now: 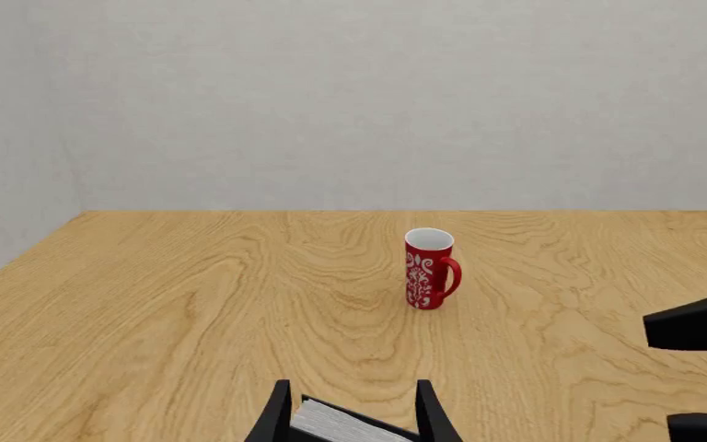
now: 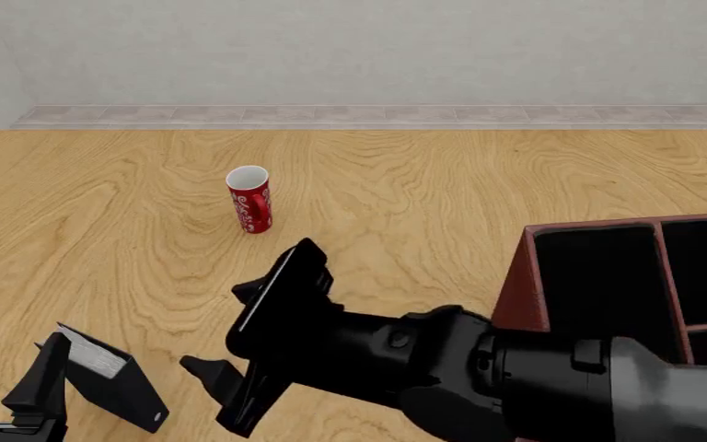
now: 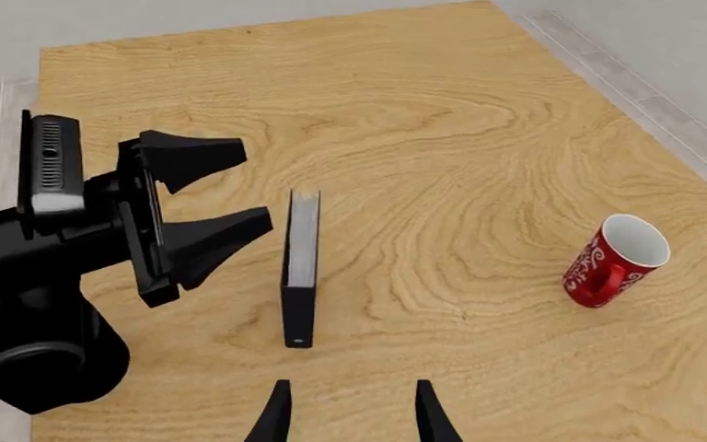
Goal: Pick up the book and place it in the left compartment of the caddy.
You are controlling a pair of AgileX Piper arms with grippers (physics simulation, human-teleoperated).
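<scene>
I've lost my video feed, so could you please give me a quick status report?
Both grippers open: left gripper beside the book, right gripper facing it. Book on edge, ungrasped. Caddy waiting, red mug well clear.

book point(image 2: 108, 376) standing on tabletop point(image 2: 452, 184) near-left, beside left hand point(image 2: 4, 382) | mug point(image 2: 249, 199) farther back, mid-left | caddy point(image 2: 630, 276) at right | right hand point(image 2: 237, 368) between book and caddy
</scene>
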